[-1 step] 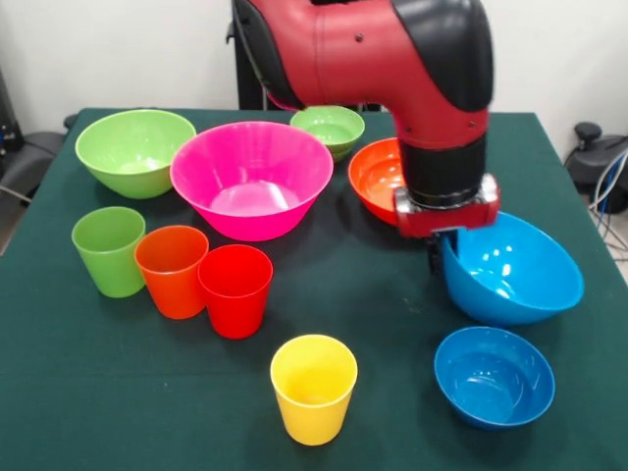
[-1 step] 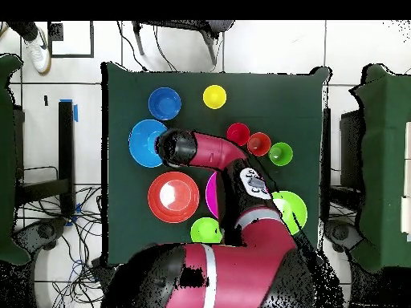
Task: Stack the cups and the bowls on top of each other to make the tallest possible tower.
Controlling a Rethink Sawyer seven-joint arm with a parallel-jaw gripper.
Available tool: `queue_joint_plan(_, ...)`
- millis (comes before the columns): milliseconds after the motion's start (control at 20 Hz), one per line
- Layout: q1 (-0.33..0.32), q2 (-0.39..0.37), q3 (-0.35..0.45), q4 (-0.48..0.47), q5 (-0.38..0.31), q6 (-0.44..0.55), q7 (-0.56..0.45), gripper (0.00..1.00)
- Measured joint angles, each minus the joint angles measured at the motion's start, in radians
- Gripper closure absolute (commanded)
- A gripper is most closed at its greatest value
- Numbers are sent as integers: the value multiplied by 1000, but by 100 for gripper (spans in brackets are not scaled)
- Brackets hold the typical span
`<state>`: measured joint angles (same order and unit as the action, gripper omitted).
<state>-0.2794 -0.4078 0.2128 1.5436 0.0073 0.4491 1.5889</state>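
My gripper (image 1: 437, 257) is shut on the near-left rim of the big blue bowl (image 1: 510, 280), which tilts, its mouth turned right. In the overhead view the gripper (image 2: 164, 146) sits at that bowl's (image 2: 144, 143) right rim. The small blue bowl (image 1: 494, 378) stands just in front of it. The yellow cup (image 1: 314, 388) stands alone at the front centre. Red (image 1: 235, 290), orange (image 1: 172, 271) and light green (image 1: 109, 250) cups form a row at the left. All stand apart and no tower is in view.
On the green table (image 1: 373, 294), the big pink bowl (image 1: 251, 179) sits mid-back, the big light green bowl (image 1: 135, 150) back left, the small light green bowl (image 1: 329, 130) behind it, and the orange bowl (image 1: 378, 177) behind my wrist.
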Motion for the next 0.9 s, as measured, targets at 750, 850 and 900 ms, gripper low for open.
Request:
queue_joint_plan(750,-117,-55,6,108,-109,0,0,100)
queue_joint_plan(850,-128,-57,11,116,-120,0,0,100)
queue_joint_plan(900,-133,-59,14,119,-124,0,0,100)
